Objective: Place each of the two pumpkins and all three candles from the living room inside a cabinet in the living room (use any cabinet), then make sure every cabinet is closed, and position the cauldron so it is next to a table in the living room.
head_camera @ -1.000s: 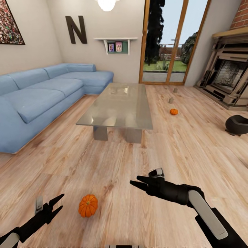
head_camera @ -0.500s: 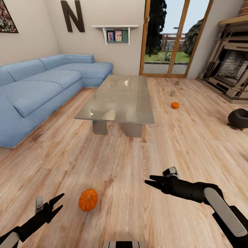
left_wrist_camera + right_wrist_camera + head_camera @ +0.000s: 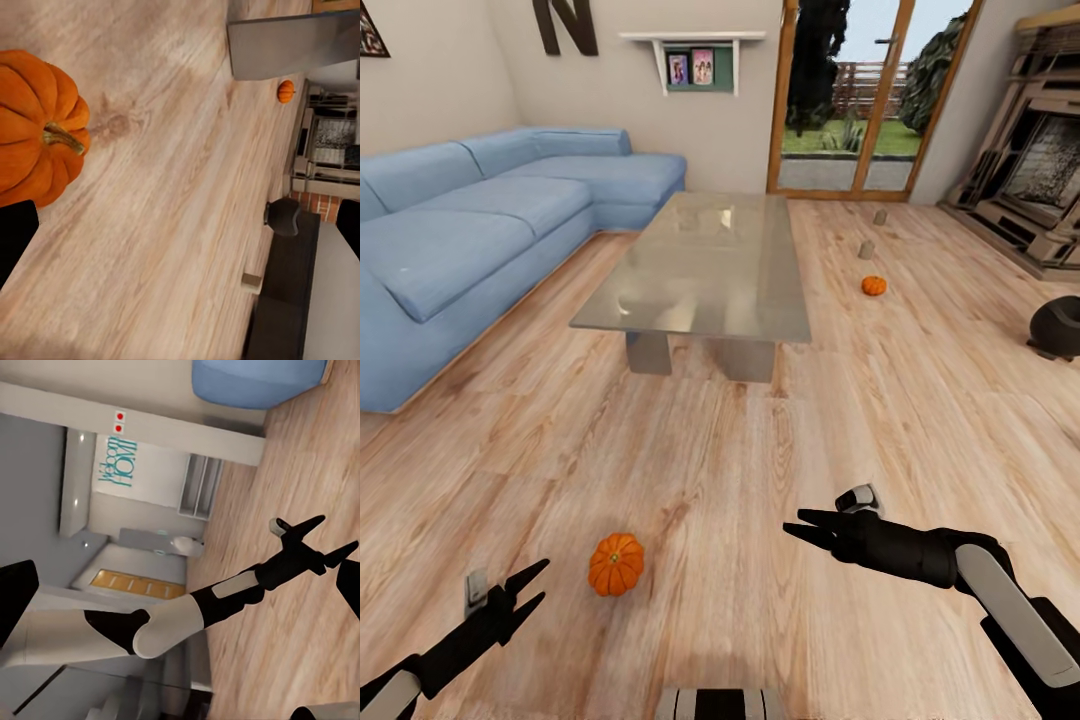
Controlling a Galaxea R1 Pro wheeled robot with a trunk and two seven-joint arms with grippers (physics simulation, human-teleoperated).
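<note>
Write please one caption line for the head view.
Open left tool beside the larger pumpkin on the plank floor; table ahead.

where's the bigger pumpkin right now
In the head view the larger pumpkin sits on the wood floor low and left of centre, just ahead and to the right of the open left tool.
</note>
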